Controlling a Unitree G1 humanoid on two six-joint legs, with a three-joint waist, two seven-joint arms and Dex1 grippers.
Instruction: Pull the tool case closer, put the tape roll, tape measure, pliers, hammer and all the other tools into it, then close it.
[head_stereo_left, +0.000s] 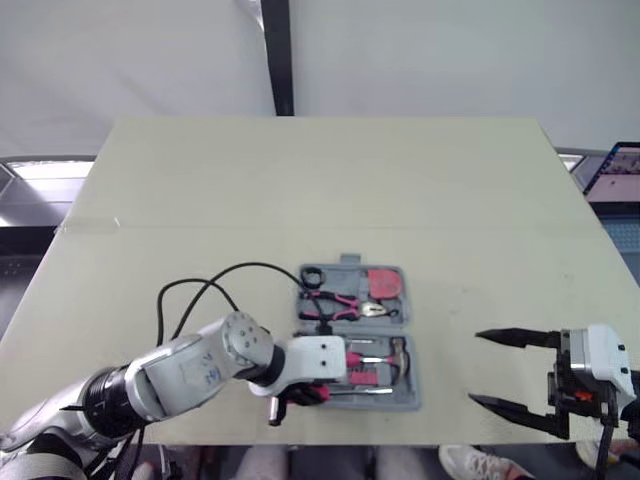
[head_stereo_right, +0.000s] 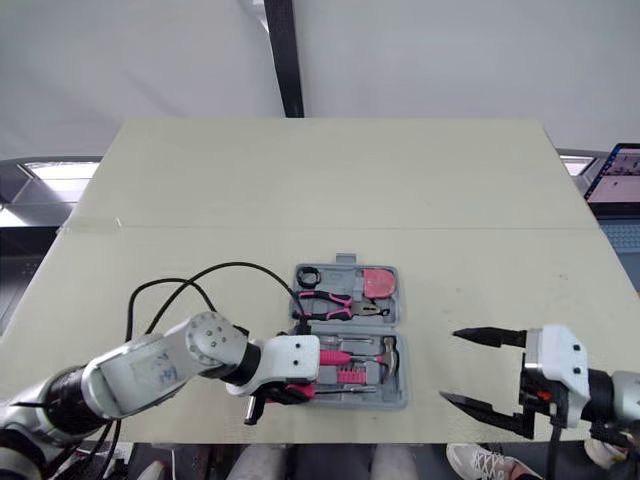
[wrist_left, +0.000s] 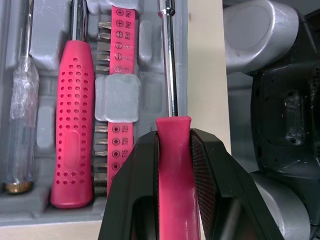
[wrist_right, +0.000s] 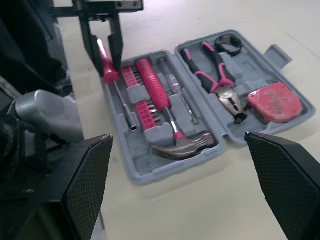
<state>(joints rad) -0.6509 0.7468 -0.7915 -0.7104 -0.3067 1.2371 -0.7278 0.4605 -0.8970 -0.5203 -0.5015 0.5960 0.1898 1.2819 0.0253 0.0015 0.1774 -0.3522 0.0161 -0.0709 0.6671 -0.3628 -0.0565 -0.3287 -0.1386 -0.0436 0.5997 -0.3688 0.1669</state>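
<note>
From the head cameras I see the tool case (head_stereo_left: 355, 335) lying open and flat on the table (head_stereo_left: 300, 170), close to the near edge and between my two arms. Its far half holds the tape roll (head_stereo_left: 311, 275), the pliers (head_stereo_left: 335, 302) and the tape measure (head_stereo_left: 383, 283). My left gripper (head_stereo_left: 305, 393) covers the near left corner of the case, with a black cable (head_stereo_left: 210, 285) looping behind the arm. From up here I cannot judge its grip. My right gripper (head_stereo_left: 476, 367) is over bare table to the right of the case, well apart from it. Its jaws are spread wide and hold nothing.

The left wrist camera shows what the head view does not. The two fingers (wrist_left: 135, 175) are pinched on the pink handle of a screwdriver (wrist_left: 170, 65). Its steel shaft runs along the outermost strip of the case, just beside the pink bit strip (wrist_left: 117, 75). I cannot tell whether the shaft is seated in its slot. Next to the bits lie the hammer (wrist_left: 72, 125), with a pink dotted handle, and a plastic-wrapped tool (wrist_left: 20, 100), each in its own recess.

The right wrist camera looks across the whole case from the side. Here I can see the hammer head at the near end of its half, the pliers lying diagonally, and the tape measure in the corner recess. My left gripper is at the far end, clamped on the screwdriver handle. My own two pads (wrist_right: 87, 175) frame the picture, far apart and touching nothing.
</note>
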